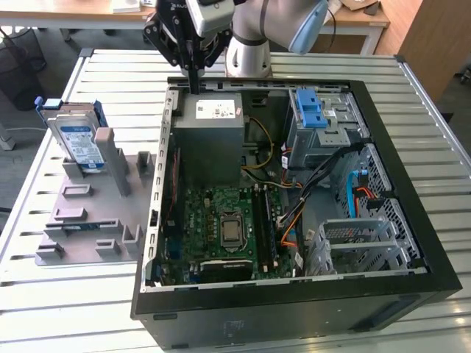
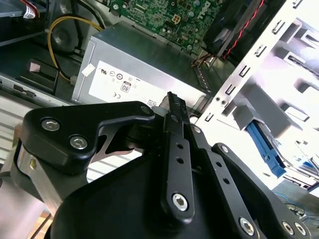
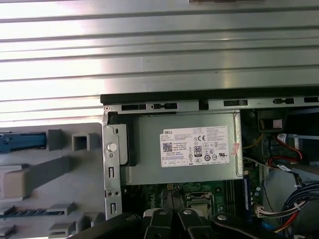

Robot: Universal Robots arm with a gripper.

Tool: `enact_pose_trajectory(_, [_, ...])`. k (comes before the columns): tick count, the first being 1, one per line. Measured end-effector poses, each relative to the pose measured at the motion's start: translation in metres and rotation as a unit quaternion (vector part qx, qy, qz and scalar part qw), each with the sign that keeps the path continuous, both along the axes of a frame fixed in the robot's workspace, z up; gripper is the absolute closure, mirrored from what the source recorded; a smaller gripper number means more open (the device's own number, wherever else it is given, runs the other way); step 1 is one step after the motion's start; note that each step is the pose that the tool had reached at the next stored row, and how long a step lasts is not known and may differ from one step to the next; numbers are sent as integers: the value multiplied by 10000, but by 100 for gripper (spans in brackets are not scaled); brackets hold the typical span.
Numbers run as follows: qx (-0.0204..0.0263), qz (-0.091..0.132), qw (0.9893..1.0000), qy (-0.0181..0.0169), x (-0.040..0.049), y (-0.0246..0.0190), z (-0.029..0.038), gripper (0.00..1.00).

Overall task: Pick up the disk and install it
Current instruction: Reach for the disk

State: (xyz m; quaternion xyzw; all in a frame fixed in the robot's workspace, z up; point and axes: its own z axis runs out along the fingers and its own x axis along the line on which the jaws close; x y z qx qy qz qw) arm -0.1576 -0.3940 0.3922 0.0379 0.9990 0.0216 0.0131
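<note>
One slatted metal table [image 1: 434, 118] carries everything. On it sits the open computer case [image 1: 294, 323]. Outside the case, toward the exterior view's left, is the grey fixture [image 1: 88, 220]. The disk [image 1: 79, 143] stands on edge in it, long axis roughly upright. My gripper [image 1: 193, 84] hangs over the case's far rim above the grey power box [image 1: 210, 140], fingers drawn together on nothing, well apart from the disk. The exterior view gives the disk's labelled face. The first wrist view looks straight down on the box's sticker and the fixture's slots.
</note>
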Motion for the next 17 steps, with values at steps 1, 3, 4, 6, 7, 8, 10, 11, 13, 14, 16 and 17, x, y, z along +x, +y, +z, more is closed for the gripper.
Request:
enact_pose_trajectory(1, [0, 0, 10000, 0, -7, 0, -1, 90])
enact_pose_trajectory(3, [0, 0, 10000, 0, -17, 1, -2, 90])
enact_pose_trajectory(4, [-1, 0, 10000, 0, -20, 3, -2, 90])
enact_pose_trajectory(6, [0, 0, 10000, 0, -31, 4, -4, 90])
enact_pose_trajectory(7, [0, 0, 10000, 0, -35, 5, -4, 90])
enact_pose_trajectory(8, [0, 0, 10000, 0, -39, 6, -5, 90])
enact_pose_trajectory(10, [0, 0, 10000, 0, -49, 8, -6, 90])
enact_pose_trajectory(11, [0, 0, 10000, 0, -54, 9, -6, 90])
enact_pose_trajectory(13, [0, 0, 10000, 0, -66, 12, -8, 90])
enact_pose_trajectory(14, [0, 0, 10000, 0, -73, 14, -9, 90])
enact_pose_trajectory(16, [0, 0, 10000, 0, -88, 18, -10, 90])
enact_pose_trajectory(17, [0, 0, 10000, 0, -96, 20, -10, 90])
